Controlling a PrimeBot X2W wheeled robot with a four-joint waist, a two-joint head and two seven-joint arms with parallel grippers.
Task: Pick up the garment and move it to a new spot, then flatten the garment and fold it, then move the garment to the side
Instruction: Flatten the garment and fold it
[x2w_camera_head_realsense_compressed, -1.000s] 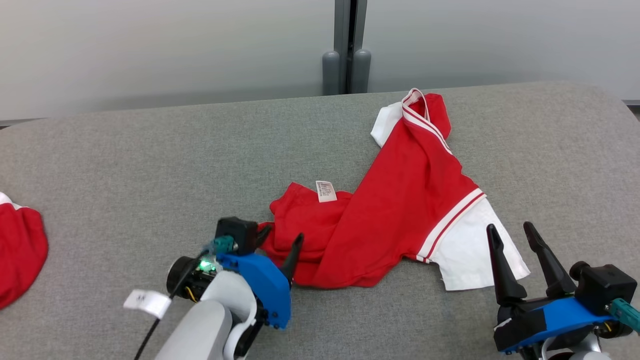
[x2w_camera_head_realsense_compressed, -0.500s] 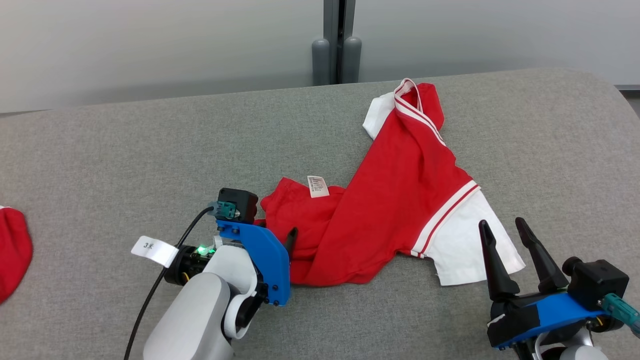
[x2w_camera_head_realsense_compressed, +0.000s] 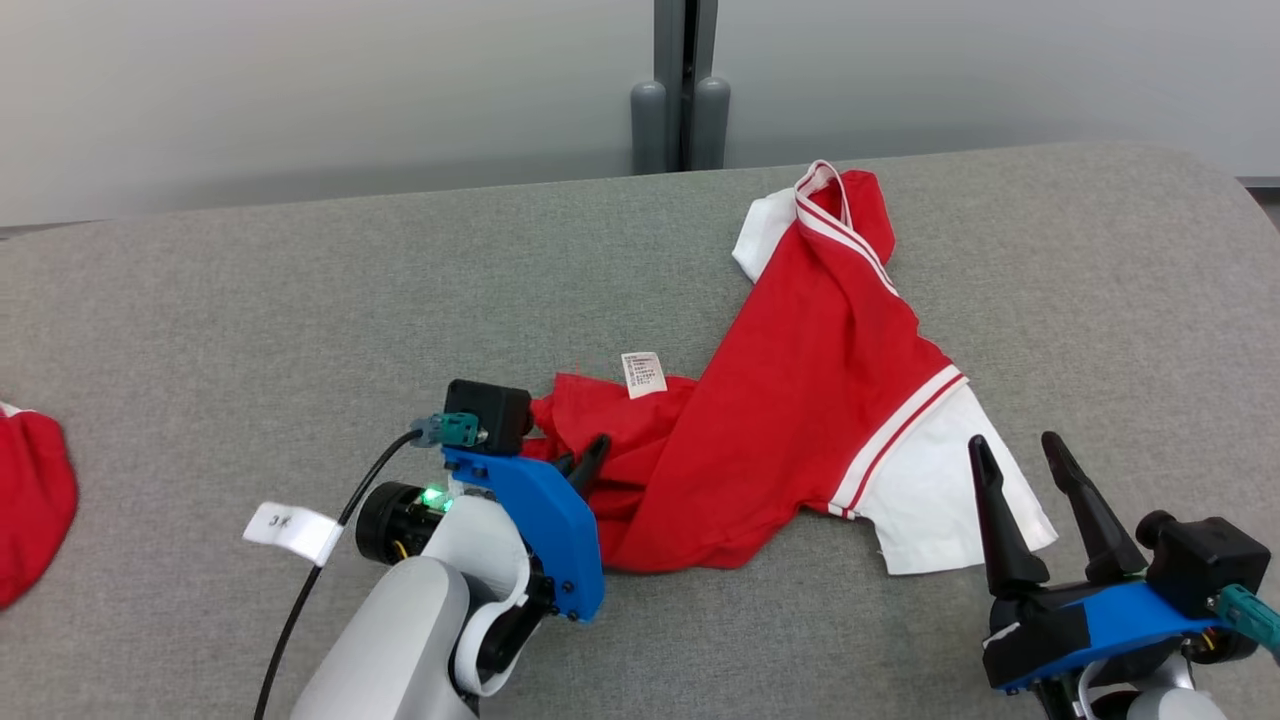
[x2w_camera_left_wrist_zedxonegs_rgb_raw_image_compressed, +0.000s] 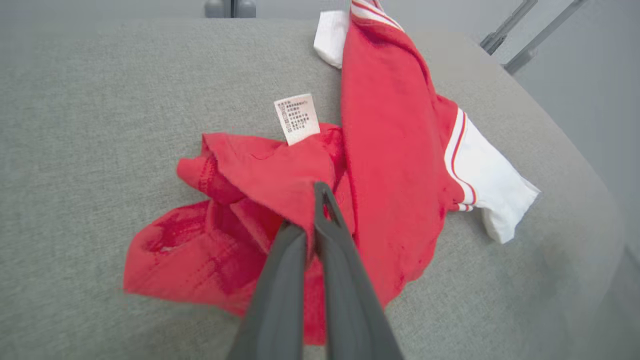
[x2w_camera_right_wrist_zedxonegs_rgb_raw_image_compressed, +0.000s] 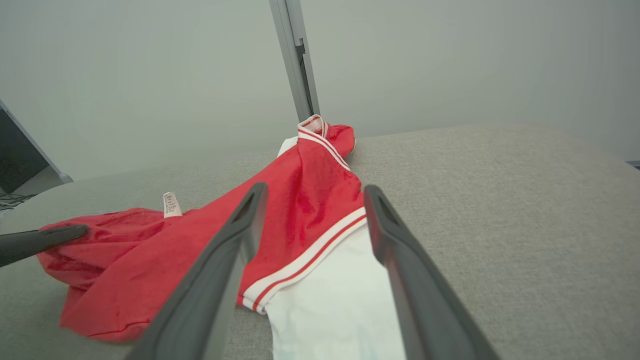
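Garment (x2w_camera_head_realsense_compressed: 800, 400), red with white sleeves, lies crumpled on the grey desk (x2w_camera_head_realsense_compressed: 300, 300); left hand (x2w_camera_head_realsense_compressed: 582, 458) is clamped on a red fold, right hand (x2w_camera_head_realsense_compressed: 1012, 445) spread apart near one sleeve.

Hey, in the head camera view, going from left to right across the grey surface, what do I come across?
A red cloth at the edge → white cable tag → left end effector → red and white garment → right end effector.

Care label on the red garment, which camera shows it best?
Left wrist view: the care label is large and face-on, print lines visible. The head view shows it small; the right wrist view, tiny.
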